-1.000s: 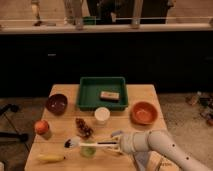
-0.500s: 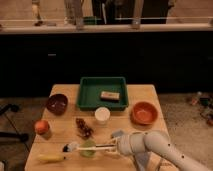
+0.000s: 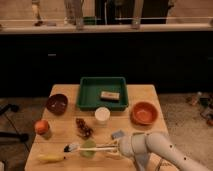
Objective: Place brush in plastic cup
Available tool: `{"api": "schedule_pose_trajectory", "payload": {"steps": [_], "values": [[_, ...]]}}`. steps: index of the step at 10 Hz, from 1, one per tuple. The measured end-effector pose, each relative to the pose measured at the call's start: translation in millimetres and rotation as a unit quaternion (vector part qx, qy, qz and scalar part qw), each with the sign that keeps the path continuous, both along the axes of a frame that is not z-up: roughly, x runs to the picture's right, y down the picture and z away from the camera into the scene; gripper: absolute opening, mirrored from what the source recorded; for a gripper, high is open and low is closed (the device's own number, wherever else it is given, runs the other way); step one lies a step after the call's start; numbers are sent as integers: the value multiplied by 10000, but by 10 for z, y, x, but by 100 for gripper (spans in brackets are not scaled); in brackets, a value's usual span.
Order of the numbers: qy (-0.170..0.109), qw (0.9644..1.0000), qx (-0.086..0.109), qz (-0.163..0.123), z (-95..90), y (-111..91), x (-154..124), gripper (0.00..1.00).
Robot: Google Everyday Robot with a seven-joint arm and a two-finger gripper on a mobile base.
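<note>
The brush (image 3: 92, 147) lies level near the table's front edge, its white bristled head (image 3: 71, 148) pointing left. Its slim handle runs right into my gripper (image 3: 118, 146), which is shut on the handle's end. The small light-green plastic cup (image 3: 88, 150) stands upright right under the middle of the handle, which crosses over its rim. I cannot tell whether the handle touches the cup. My pale arm (image 3: 160, 150) comes in from the lower right.
A yellow banana (image 3: 51, 158) lies front left. A white cup (image 3: 102, 115), a brown snack (image 3: 83, 127) and a small blue item (image 3: 118, 134) are mid-table. An orange bowl (image 3: 145, 113), a dark bowl (image 3: 57, 103), a green tray (image 3: 102, 80) and an orange fruit (image 3: 42, 126) stand around.
The brush and my gripper have dropped a little toward the table and the cup, mostly in the first half second. Nothing else moved.
</note>
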State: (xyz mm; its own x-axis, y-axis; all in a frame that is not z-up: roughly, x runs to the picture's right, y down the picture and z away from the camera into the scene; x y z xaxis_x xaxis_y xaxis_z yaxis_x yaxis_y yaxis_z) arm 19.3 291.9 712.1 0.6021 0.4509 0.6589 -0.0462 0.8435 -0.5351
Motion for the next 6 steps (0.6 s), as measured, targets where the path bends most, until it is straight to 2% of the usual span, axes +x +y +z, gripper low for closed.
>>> {"api": "schedule_pose_trajectory", "payload": {"steps": [6], "values": [[-18,10000,-43,-12,34,-12,-12,3]]}}
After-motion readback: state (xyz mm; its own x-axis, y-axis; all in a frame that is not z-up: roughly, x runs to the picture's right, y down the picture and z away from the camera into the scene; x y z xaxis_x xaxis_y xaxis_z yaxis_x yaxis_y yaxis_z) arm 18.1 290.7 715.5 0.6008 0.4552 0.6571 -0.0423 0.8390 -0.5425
